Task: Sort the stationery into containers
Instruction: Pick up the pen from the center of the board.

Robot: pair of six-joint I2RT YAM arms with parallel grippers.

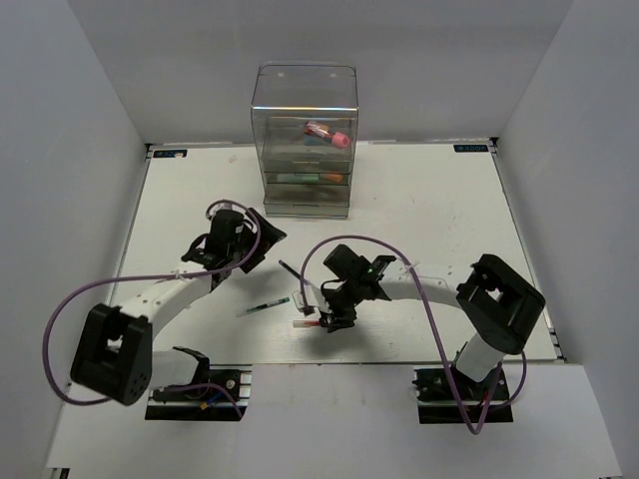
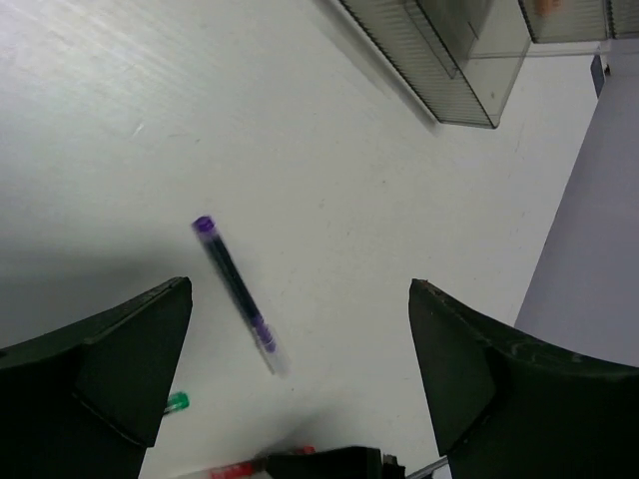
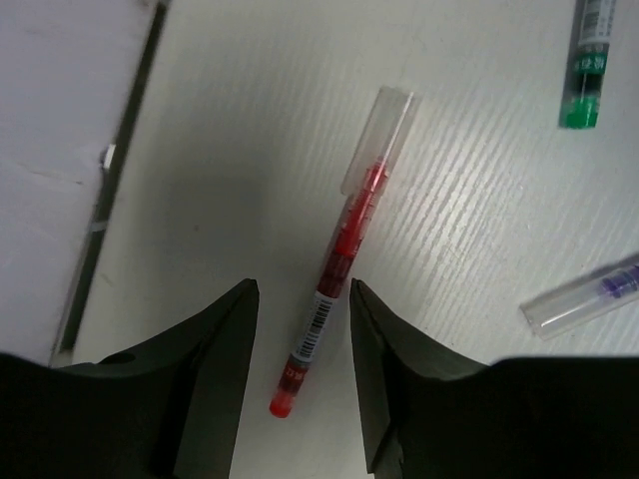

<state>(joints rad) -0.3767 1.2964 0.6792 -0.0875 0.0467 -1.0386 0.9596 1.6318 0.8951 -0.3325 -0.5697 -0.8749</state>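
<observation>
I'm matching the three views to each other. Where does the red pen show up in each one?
Top external: the red pen lies low in the middle.
Left wrist: only a red bit at the bottom edge.
Right wrist: centre, slanting.
Shared landmark: the green pen lying nearby, in all three.

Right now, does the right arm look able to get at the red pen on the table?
Probably yes. The right gripper has its fingers open on either side of the red pen, with nothing lying over it; the green pen and purple pen lie apart.
</observation>
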